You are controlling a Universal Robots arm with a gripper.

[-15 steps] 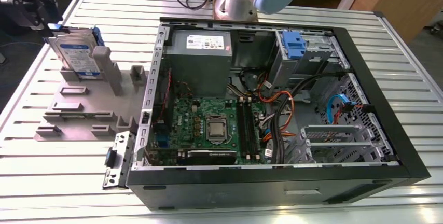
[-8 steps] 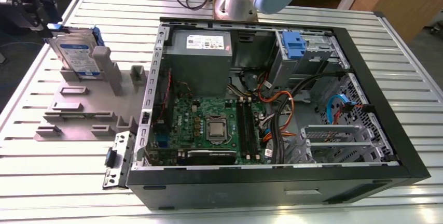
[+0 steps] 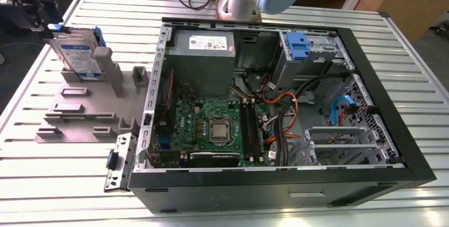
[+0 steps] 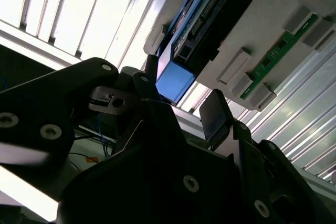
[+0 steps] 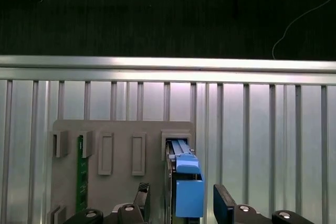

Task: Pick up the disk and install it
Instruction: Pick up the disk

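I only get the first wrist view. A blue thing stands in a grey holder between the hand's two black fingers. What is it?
Observer: It's the disk; the exterior view shows its flat silver side with a white-and-blue label.
Operator: Is the computer close?
Observer: Yes, an open computer case lies at the exterior view's right of the holder.
Operator: Is it being squeezed?
Observer: Not that I see: in the second wrist view the hand is open, with light between one pad and the disk's blue end.
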